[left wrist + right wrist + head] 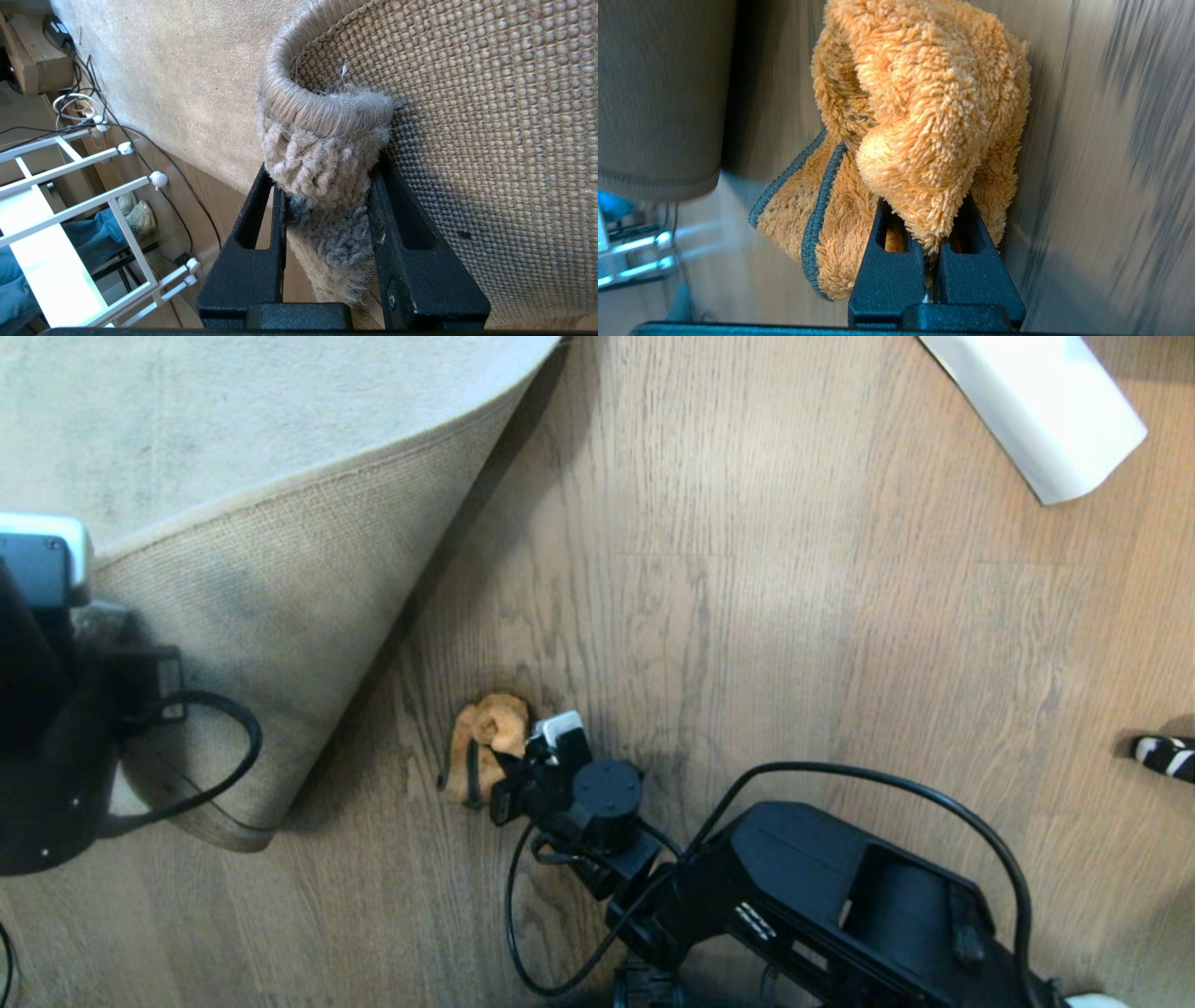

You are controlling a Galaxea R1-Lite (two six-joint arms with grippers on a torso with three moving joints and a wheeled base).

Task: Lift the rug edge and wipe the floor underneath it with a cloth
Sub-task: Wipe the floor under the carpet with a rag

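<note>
The right claw (934,219) clamps the cloth (485,747) against the wood-grain floor (747,569); the left claw (327,224) pinches the folded-back rug edge (322,154).

Setting I logged: a lived-in domestic or office-type room, not a workshop. Evidence noted: wood-grain plank floor (747,569) across the head view; a large pale short-pile rug (187,420) at ten o'clock, its woven backing turned up. At one o'clock I saw a white rolled sheet (1046,401). My left wrist view gave more: a white metal rack (70,224), loose cables (140,140) trailing over the floor, a cardboard box (32,56), and a seated person's jeans and shoe (135,214) beyond the rack.
</note>
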